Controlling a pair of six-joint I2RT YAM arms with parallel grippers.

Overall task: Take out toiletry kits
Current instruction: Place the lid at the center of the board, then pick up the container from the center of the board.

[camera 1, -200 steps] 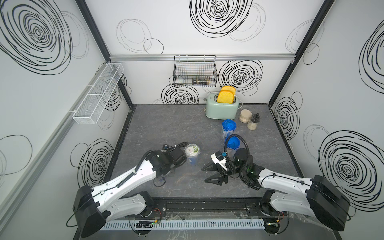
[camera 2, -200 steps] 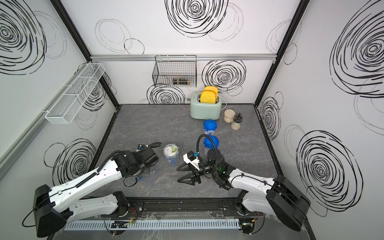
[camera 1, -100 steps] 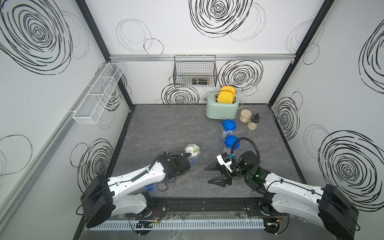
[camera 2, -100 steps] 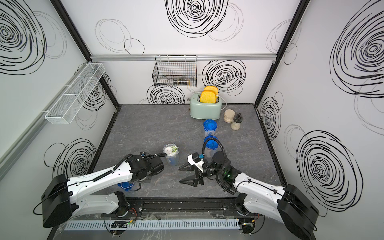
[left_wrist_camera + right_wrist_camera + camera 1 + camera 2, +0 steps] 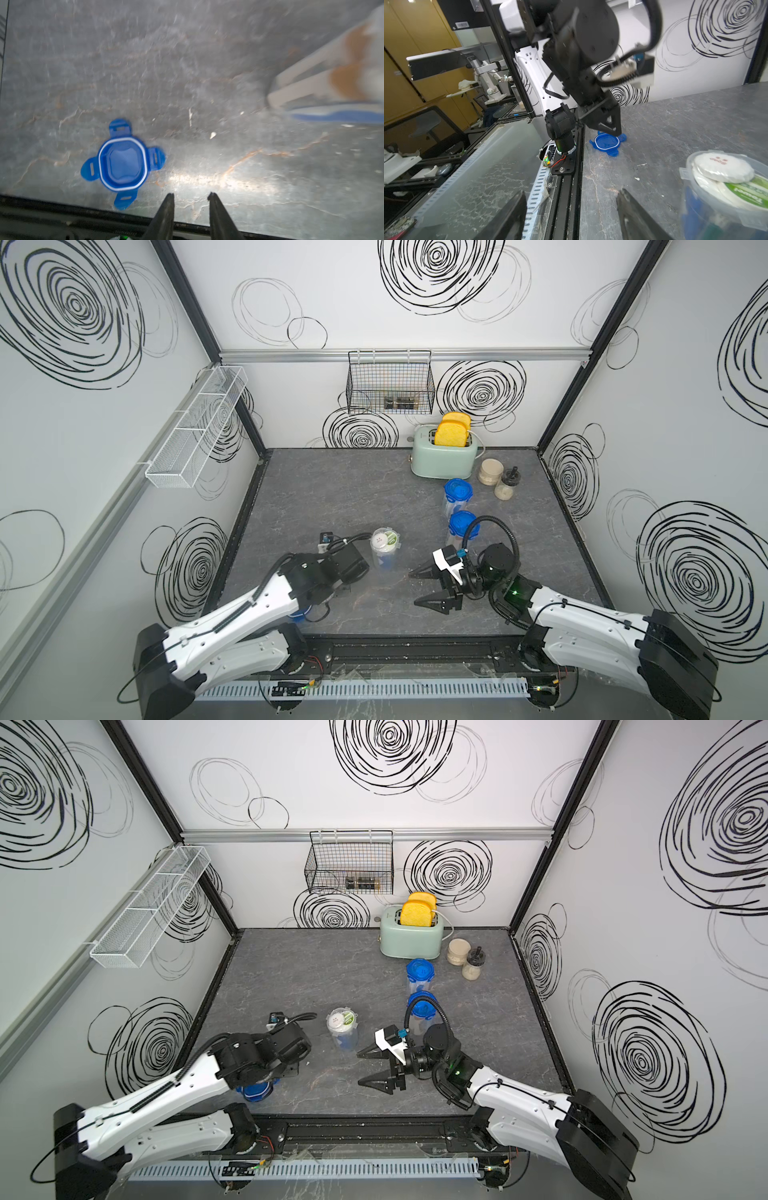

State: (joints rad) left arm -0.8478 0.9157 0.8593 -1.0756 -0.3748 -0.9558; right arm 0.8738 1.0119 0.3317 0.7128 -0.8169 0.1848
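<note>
Only white print on green tin point(image 5: 746, 192), unreadable; left hand point(image 5: 190, 194) narrowly parted, empty; right hand point(image 5: 413, 589) wide, empty

One toiletry kit point(image 5: 385, 540) noted, packed in a lidless clear container point(image 5: 384, 563) standing upright near the front middle of the grey table point(image 5: 332, 497).

Topmost, at rim level: white tin point(image 5: 722, 171), round, flat, small red marks on its face, overlapping green-labelled tin point(image 5: 745, 193), also round and lying flat. Same pair visible in both top views.

Lower down, through the clear wall: blue mass point(image 5: 345, 1041), shape not readable.

Left wrist view, heavily blurred: cream mini bottles point(image 5: 307, 83) side by side, tan caps point(image 5: 345, 81), thin blue strip point(image 5: 332, 116) running alongside.
</note>
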